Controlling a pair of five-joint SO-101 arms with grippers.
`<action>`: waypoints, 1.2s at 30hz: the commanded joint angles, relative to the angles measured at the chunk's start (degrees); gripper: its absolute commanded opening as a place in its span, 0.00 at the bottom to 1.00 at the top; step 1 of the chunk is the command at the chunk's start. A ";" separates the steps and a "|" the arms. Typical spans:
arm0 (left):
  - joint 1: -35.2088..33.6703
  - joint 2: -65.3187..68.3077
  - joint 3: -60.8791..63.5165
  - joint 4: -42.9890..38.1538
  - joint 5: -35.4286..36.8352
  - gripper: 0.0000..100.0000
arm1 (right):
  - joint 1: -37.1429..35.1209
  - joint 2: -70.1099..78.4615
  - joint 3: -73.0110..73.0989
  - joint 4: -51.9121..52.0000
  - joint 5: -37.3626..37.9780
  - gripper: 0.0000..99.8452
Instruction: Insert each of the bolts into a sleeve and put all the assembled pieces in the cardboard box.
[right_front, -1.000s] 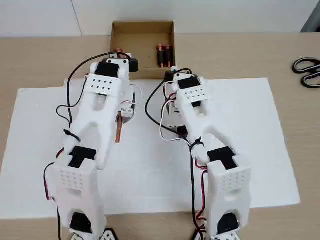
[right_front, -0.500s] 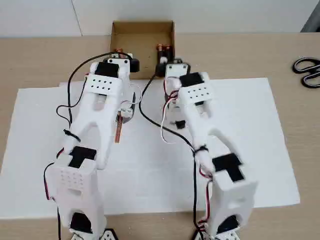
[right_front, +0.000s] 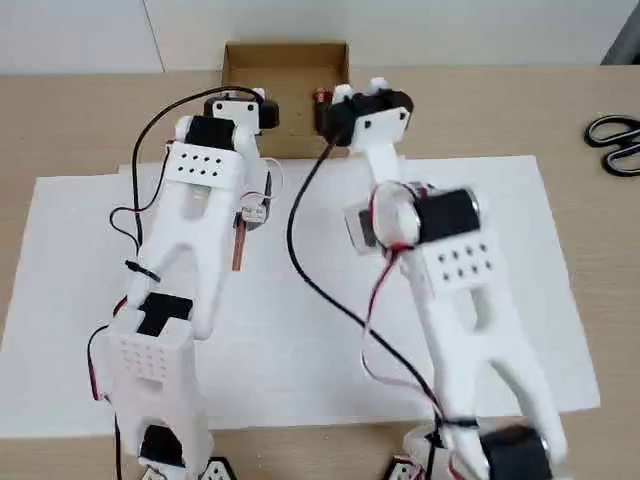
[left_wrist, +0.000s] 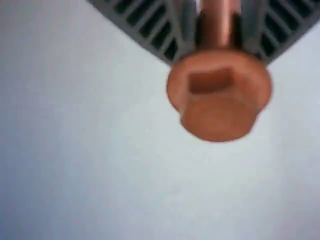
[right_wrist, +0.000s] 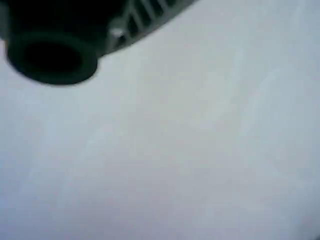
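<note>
A wooden table (right_front: 60, 120) is seen from above. Most of its middle is covered by a white paper sheet (right_front: 300, 360), laid flat with bare wood left showing on every side. An open cardboard box (right_front: 286, 46) is set on the wood just beyond the sheet's far edge, near the middle. Scissors (right_front: 615, 140) are laid on bare wood off to the right, apart from the sheet. The left arm (right_front: 150, 370) and right arm (right_front: 470, 330) are based at the near edge.

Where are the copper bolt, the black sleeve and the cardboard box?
bolt (left_wrist: 218, 97): left wrist view, on its round head.
sleeve (right_wrist: 55, 77): right wrist view, on the rim of its open end.
cardboard box (right_front: 285, 85): high view, on its bare floor.
</note>
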 joint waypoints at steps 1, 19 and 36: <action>0.26 -1.05 -2.42 1.14 -0.09 0.01 | 1.45 -9.71 5.36 -4.26 0.53 0.00; 5.10 -1.14 -17.19 -3.25 11.25 0.01 | 1.89 -45.85 60.75 -53.58 3.25 0.00; 11.60 -1.05 -29.41 -3.16 18.02 0.01 | -1.45 -57.10 75.69 -57.27 -13.89 0.00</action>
